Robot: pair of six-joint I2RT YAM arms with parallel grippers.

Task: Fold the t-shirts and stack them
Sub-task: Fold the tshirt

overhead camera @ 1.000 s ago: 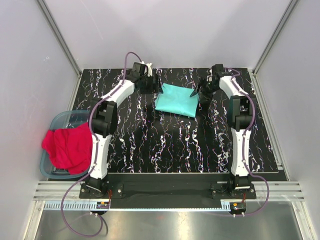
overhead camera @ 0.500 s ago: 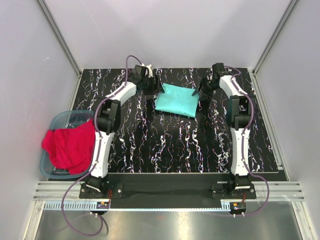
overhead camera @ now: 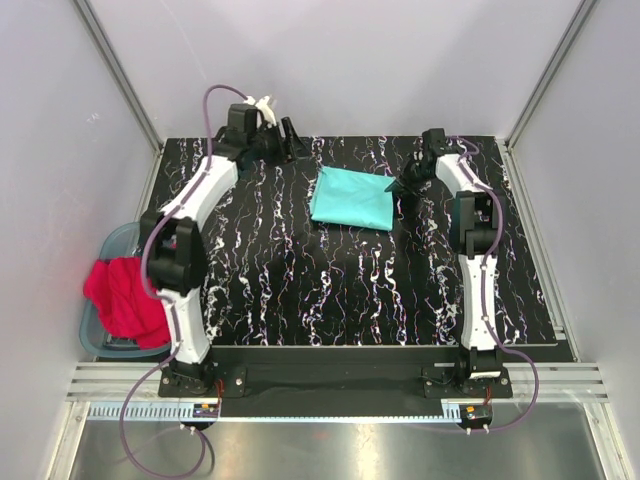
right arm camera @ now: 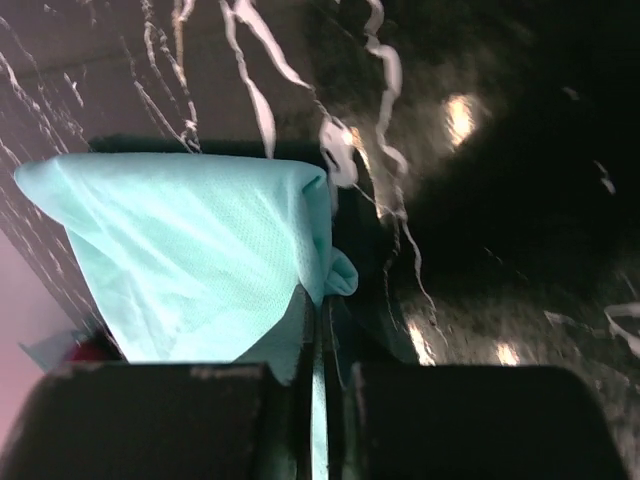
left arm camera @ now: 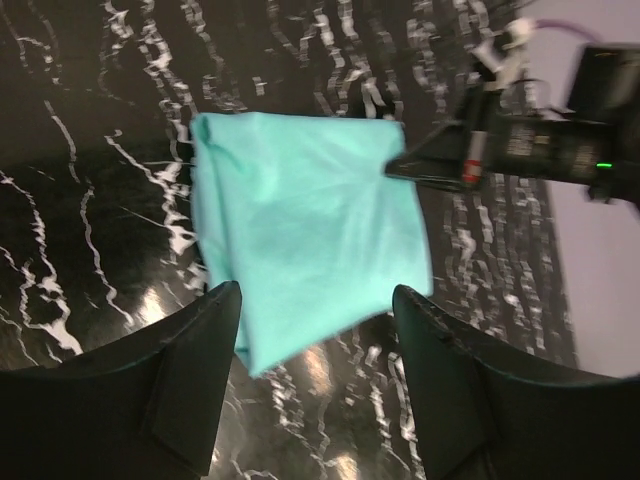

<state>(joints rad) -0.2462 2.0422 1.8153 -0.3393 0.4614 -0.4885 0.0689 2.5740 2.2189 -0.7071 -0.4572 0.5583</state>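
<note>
Surface point(overhead camera: 330, 290) first: black, veined with white, and it carries one of the two shirts. Off its edge at 8 o'clock sits the tub point(overhead camera: 112, 245), translucent blue-grey, partly hidden behind the left arm. The red shirt point(overhead camera: 122, 300) lies bunched in it, heaped up over the rim on the 9 o'clock side (no fold in it can be made out).

The teal shirt point(overhead camera: 352, 198) lies flat on the surface toward 12 o'clock. It is folded into a compact, roughly rectangular packet with its long sides running 9 to 3. In the left wrist view its layers show along one doubled-over edge.

The left end effector point(left arm camera: 313, 295) is near the surface's 11 o'clock corner, well apart from the teal shirt and at about that shirt's 10 o'clock. Its fingers are spread wide with nothing between them, and its camera looks across at the packet.

The right end effector point(right arm camera: 315, 320) is at the teal shirt's 3 o'clock edge. Its fingers are pressed together on the cloth there, and a thin sliver of teal shows in the seam between them (seen in the right wrist view). A small bunch of fabric is gathered just past the tips.
</note>
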